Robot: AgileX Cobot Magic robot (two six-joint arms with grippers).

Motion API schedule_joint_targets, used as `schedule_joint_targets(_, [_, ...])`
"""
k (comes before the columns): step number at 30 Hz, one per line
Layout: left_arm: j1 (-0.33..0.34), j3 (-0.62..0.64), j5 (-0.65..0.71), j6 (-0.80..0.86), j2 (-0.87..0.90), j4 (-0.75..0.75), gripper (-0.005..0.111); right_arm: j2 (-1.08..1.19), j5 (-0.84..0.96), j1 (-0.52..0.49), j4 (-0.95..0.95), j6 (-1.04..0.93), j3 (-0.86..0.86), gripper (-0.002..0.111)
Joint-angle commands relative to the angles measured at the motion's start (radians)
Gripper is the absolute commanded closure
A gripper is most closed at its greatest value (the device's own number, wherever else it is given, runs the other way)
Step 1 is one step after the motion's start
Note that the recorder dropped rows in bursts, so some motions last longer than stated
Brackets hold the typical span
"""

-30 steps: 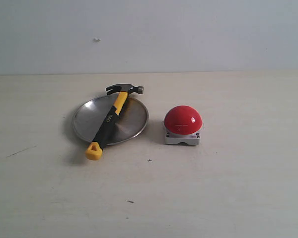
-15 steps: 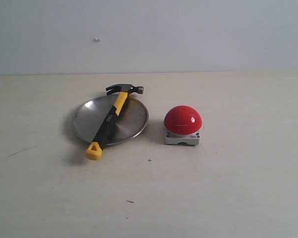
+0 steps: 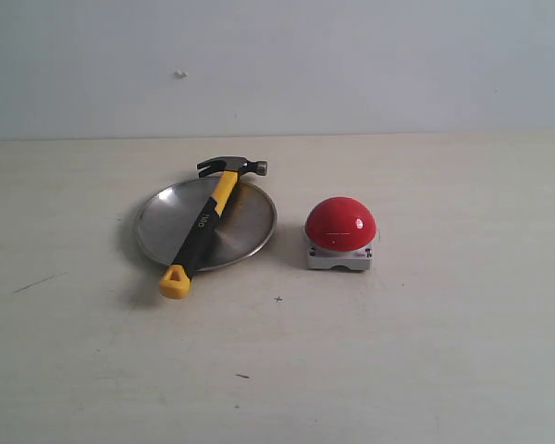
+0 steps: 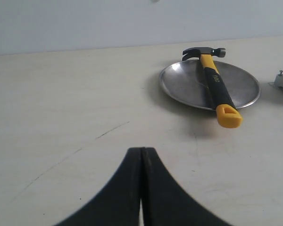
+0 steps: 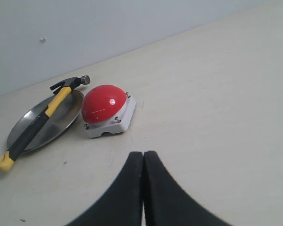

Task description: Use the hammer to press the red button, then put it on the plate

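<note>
The hammer (image 3: 208,220) lies across the silver plate (image 3: 243,228), its dark head past the far rim and its yellow looped end sticking out over the rim at the near left. To the plate's right sits the red button (image 3: 340,223) on its grey base. Neither arm shows in the exterior view. In the left wrist view my left gripper (image 4: 142,149) is shut and empty, well back from the hammer (image 4: 216,86) and plate (image 4: 181,83). My right gripper (image 5: 143,153) is shut and empty too, a short way from the red button (image 5: 103,103), with the hammer (image 5: 35,121) on the plate (image 5: 61,121) to the left.
A pale tabletop (image 3: 425,351) runs back to a plain grey wall (image 3: 351,65). Faint scratches and small dark specks (image 3: 278,299) mark the surface.
</note>
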Motion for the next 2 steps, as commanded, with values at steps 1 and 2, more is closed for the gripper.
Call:
schedule_joint_targets(1, [0.003, 0.003, -0.009, 0.005, -0.005, 0.001, 0.107, -0.003, -0.007, 0.001, -0.004, -0.003, 0.004, 0.108])
schedule_joint_targets(2, [0.003, 0.003, -0.009, 0.005, -0.005, 0.001, 0.107, -0.003, -0.007, 0.001, -0.004, -0.003, 0.004, 0.108])
